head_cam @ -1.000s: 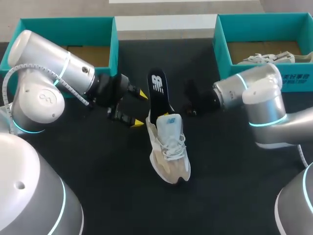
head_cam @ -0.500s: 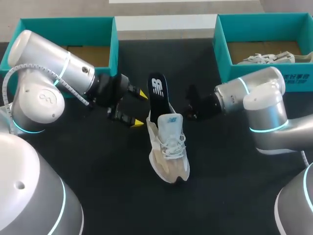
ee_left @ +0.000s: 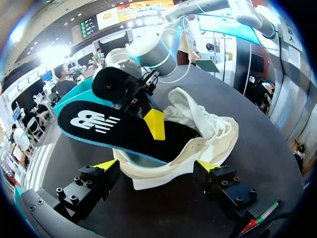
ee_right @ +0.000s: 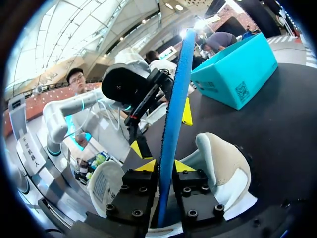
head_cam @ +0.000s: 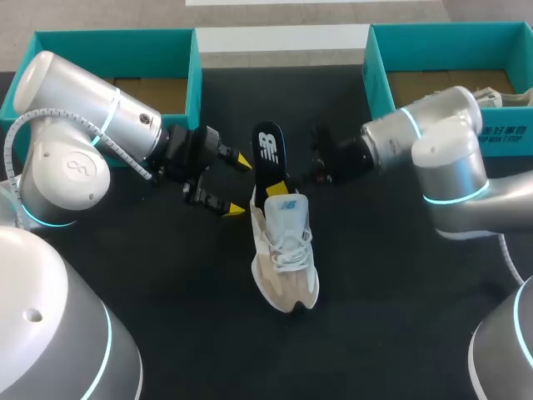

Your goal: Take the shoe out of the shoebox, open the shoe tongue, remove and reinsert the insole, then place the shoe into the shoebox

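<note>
Right tool (ee_right: 166,166): clamped on insole (ee_right: 176,99), which we hold on edge, lower end inside shoe (head_cam: 286,250). Left tool (head_cam: 236,185): spread wide, empty, alongside shoe, presumably to steady it.

Even overhead light, faint shadows on the dark table (head_cam: 391,333), bright glare in wrist views

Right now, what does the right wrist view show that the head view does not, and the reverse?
Only the right wrist view: the right claw with both yellow tips pressed on the insole from two sides. Only the head view: the whole shoe from above, laces and toe, and the right shoebox. Both: the insole rising out of the shoe, and the left claw open by its heel.
</note>
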Controlling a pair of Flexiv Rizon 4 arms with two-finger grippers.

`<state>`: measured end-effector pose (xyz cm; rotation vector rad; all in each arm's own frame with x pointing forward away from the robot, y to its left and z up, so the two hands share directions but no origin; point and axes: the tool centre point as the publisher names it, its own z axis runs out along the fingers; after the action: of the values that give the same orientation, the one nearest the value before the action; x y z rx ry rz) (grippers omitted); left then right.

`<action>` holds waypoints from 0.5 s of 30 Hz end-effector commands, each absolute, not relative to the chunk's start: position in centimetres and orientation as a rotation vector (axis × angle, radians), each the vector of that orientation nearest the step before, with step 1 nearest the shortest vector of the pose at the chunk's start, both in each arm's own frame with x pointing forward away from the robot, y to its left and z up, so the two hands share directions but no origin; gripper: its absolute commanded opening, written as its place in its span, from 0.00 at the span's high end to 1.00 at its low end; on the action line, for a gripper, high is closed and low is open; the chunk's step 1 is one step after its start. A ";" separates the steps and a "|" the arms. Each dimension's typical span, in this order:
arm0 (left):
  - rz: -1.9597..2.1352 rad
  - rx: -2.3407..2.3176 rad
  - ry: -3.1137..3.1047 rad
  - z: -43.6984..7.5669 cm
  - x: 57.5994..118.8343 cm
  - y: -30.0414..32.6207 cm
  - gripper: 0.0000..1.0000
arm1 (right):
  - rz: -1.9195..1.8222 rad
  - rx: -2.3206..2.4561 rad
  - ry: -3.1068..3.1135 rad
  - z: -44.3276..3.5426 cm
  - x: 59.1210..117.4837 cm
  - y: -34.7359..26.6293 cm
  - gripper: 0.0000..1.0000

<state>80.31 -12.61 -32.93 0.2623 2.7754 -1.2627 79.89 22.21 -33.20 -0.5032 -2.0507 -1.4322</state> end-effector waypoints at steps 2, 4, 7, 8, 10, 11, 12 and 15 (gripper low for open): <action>-1.260 0.263 2.777 -32.9 80.3 -12.6 0.00 | -1.382 -0.514 -2.030 -33.9 79.9 22.1 1.00; -1.260 0.263 2.777 -32.9 80.3 -12.6 0.00 | -1.377 -0.542 -2.012 -34.6 79.3 21.9 1.00; -1.260 0.263 2.777 -32.9 80.3 -12.6 0.00 | -1.352 -0.584 -1.985 -35.3 78.1 21.7 1.00; -1.260 0.263 2.777 -32.9 80.3 -12.6 0.00 | -1.345 -0.596 -1.976 -35.5 77.6 21.8 1.00; -1.260 0.263 2.777 -32.9 80.3 -12.6 0.00 | -1.335 -0.616 -1.951 -35.9 76.6 21.9 1.00; -1.260 0.263 2.777 -32.9 80.3 -12.6 0.00 | -1.320 -0.631 -1.946 -36.2 76.2 21.9 1.00; -1.260 0.263 2.777 -32.9 80.3 -12.6 0.00 | -1.323 -0.639 -1.937 -36.4 75.9 21.9 1.00; -1.260 0.263 2.777 -32.9 80.3 -12.6 0.00 | -1.327 -0.647 -1.934 -36.5 75.6 21.9 1.00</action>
<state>80.30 -12.61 -32.93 0.2622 2.7753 -1.2627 76.67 21.83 -36.10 -0.6318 -1.9313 -1.3166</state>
